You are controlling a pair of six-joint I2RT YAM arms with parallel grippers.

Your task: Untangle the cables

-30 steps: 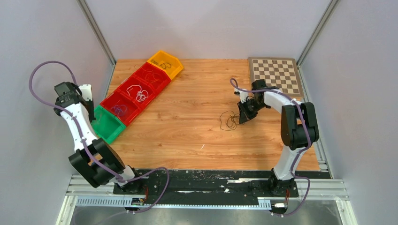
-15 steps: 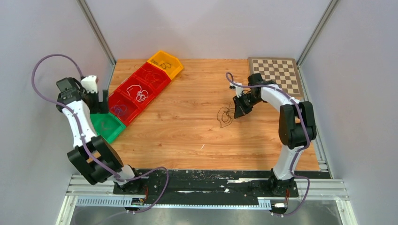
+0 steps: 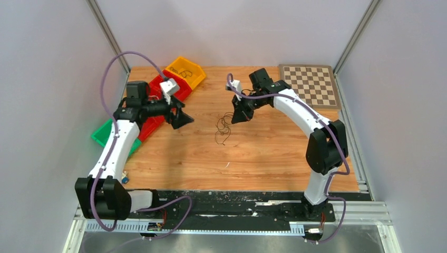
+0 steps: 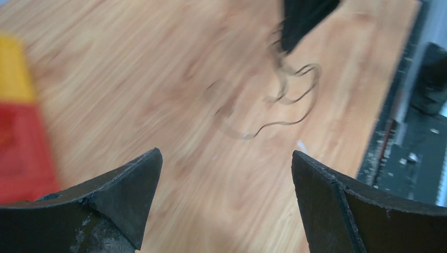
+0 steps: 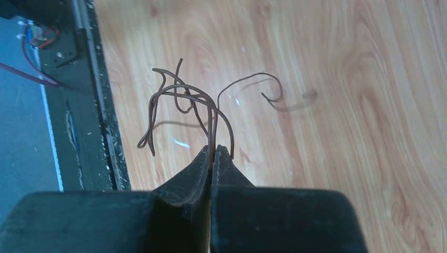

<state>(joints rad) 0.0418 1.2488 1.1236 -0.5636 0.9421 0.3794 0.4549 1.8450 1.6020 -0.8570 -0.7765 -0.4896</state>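
Observation:
A small tangle of thin dark cables [image 3: 223, 127] hangs from my right gripper [image 3: 235, 117] and trails onto the wooden table left of centre. The right wrist view shows that gripper [image 5: 213, 151] shut on the dark brown cables [image 5: 182, 95], whose loops curl out ahead of its tips. My left gripper [image 3: 183, 120] is open over the table beside the bins, a short way left of the tangle. In the left wrist view its jaws [image 4: 225, 154] stand wide with nothing between them, and the blurred cables [image 4: 295, 95] lie ahead under the right gripper [image 4: 304, 18].
A row of bins lines the left edge: yellow [image 3: 186, 69] with a wire in it, red [image 3: 158, 87] partly under the left arm, green [image 3: 105, 135]. A checkerboard [image 3: 310, 84] lies at the back right. The black base rail [image 3: 237, 203] runs along the near edge.
The left arm swung from the green bin out over the table toward the centre, and its gripper opened. The right gripper carried the cables leftward across the table, still shut.

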